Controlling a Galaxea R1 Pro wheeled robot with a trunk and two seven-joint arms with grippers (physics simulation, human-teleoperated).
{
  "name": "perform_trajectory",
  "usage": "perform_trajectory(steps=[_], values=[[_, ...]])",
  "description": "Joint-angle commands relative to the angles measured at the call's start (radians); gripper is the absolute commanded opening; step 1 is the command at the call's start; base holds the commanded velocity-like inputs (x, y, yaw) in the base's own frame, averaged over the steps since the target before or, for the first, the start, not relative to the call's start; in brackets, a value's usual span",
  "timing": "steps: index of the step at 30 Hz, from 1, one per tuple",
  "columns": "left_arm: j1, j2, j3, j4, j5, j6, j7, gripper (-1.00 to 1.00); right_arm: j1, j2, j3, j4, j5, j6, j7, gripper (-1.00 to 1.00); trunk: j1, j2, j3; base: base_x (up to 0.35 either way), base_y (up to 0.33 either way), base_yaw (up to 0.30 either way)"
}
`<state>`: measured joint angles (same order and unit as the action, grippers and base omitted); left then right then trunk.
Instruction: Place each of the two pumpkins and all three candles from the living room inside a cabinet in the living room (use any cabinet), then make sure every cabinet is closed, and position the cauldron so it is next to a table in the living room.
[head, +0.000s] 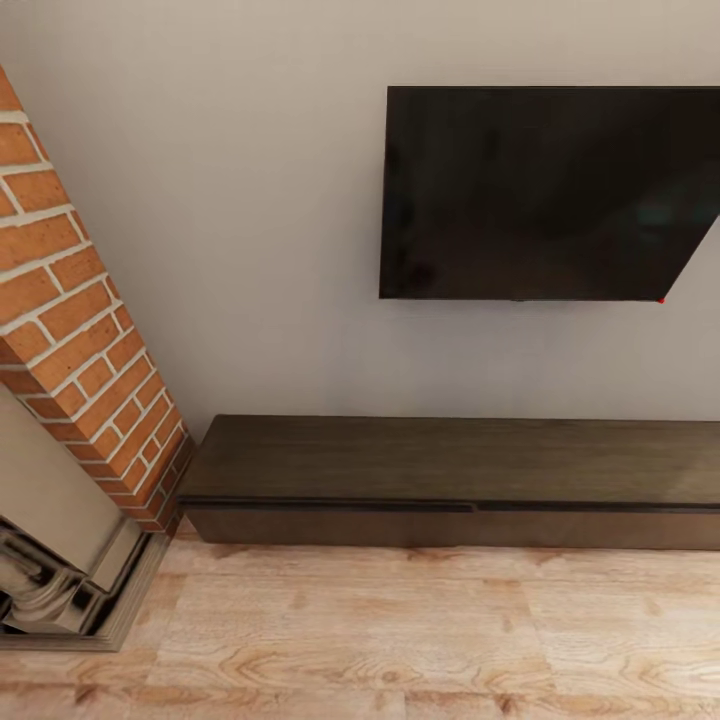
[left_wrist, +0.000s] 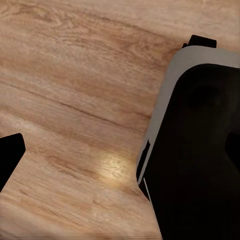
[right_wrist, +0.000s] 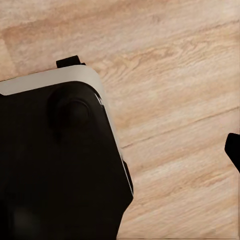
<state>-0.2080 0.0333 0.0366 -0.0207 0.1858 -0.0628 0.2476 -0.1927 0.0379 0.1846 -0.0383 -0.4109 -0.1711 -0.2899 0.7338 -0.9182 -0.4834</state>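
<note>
The long, low dark brown cabinet (head: 450, 465) stands against the pale wall straight ahead, and its drawer fronts look flush and closed. Its flat top is bare. The pumpkins, candles and cauldron are out of view. In the left wrist view one dark fingertip (left_wrist: 10, 152) sits at the picture's far edge over the wooden floor, with nothing beside it. In the right wrist view another dark fingertip (right_wrist: 233, 149) sits likewise at the edge, above bare planks. Both grippers hang low beside my dark base, spread wide and holding nothing.
A black TV (head: 540, 190) hangs on the wall above the cabinet. A brick fireplace (head: 80, 330) with a grey hearth surround stands at the left, touching the cabinet's end. Light wood floor (head: 400, 640) lies between me and the cabinet. My base (left_wrist: 200, 150) bulks close to both grippers.
</note>
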Motion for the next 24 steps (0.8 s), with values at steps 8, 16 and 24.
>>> perform_trajectory(steps=[8, 16, 24], values=[[0.007, -0.008, 0.002, 0.001, 0.0, -0.002, -0.003, 1.0, 0.006, 0.001, 0.001, 0.011, 0.0, 0.001, 0.0, 1.0, 0.0, 0.0, 0.0, 0.0, 0.0, 0.0], [0.007, -0.008, 0.002, 0.001, 0.0, -0.002, -0.004, 1.0, 0.006, 0.001, 0.001, 0.013, 0.0, 0.001, 0.0, 1.0, 0.0, 0.0, 0.0, 0.0, 0.0, 0.0], [0.007, -0.009, 0.002, 0.001, 0.0, -0.002, -0.004, 1.0, 0.006, 0.0, 0.001, 0.013, 0.0, 0.001, 0.0, 1.0, 0.0, 0.0, 0.0, 0.0, 0.0, 0.0]])
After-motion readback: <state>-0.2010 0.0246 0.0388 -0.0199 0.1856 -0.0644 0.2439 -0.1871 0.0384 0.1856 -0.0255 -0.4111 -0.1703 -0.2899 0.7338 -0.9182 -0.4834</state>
